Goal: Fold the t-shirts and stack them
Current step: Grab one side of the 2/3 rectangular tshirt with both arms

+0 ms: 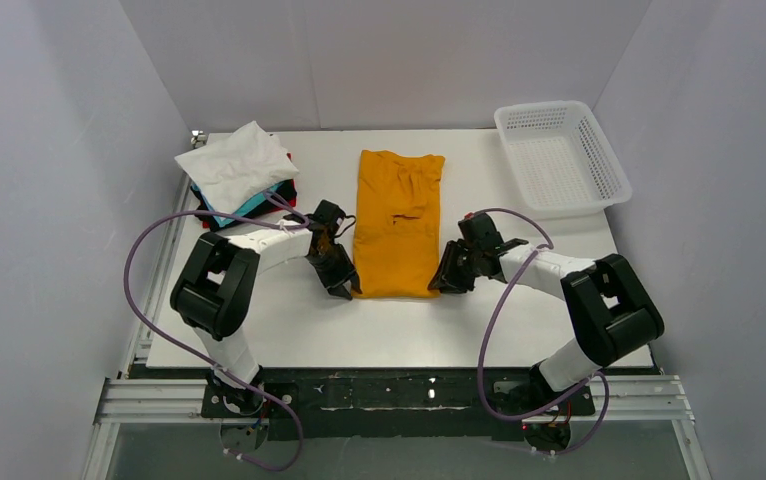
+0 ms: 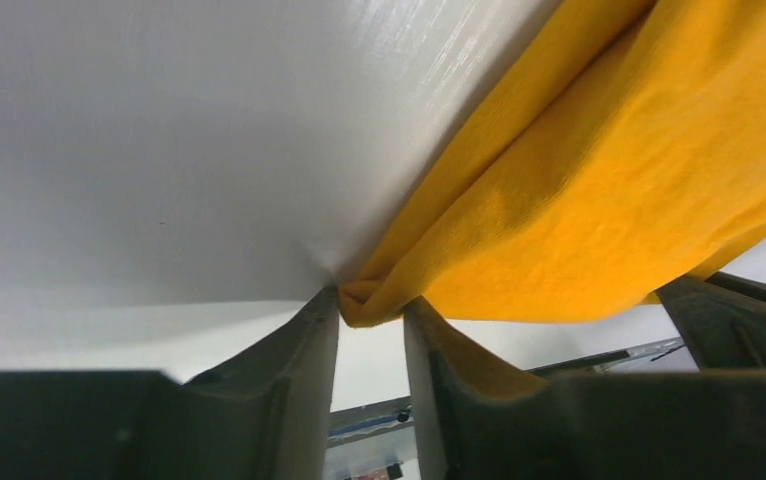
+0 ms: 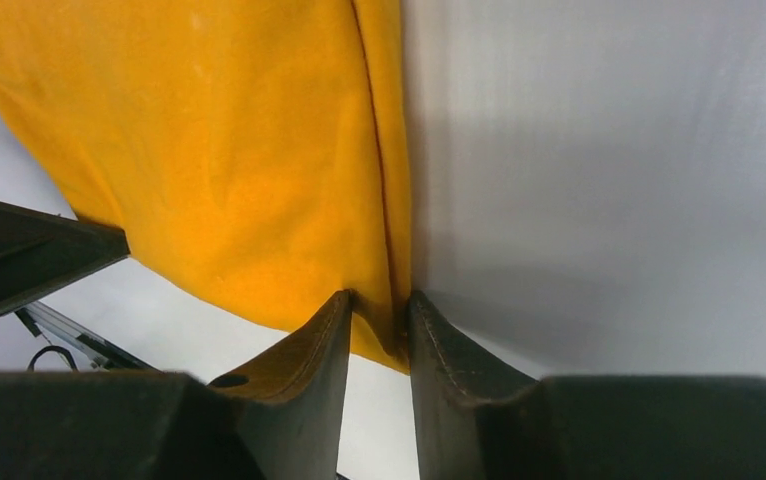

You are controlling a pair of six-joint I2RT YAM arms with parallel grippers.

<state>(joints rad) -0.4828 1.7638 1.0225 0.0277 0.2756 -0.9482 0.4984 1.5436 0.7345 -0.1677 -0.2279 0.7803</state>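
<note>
The orange-yellow t-shirt lies on the white table as a long narrow strip, collar end far, hem near. My left gripper is at its near left corner. In the left wrist view the jaws pinch a bunched fold of the shirt. My right gripper is at the near right corner. The right wrist view shows its jaws shut on the hemmed edge of the shirt. A stack of folded t-shirts, white on top, sits at the far left.
A white plastic mesh basket stands at the far right corner. The folded stack lies just behind my left arm. Grey walls close in the table on both sides and the back.
</note>
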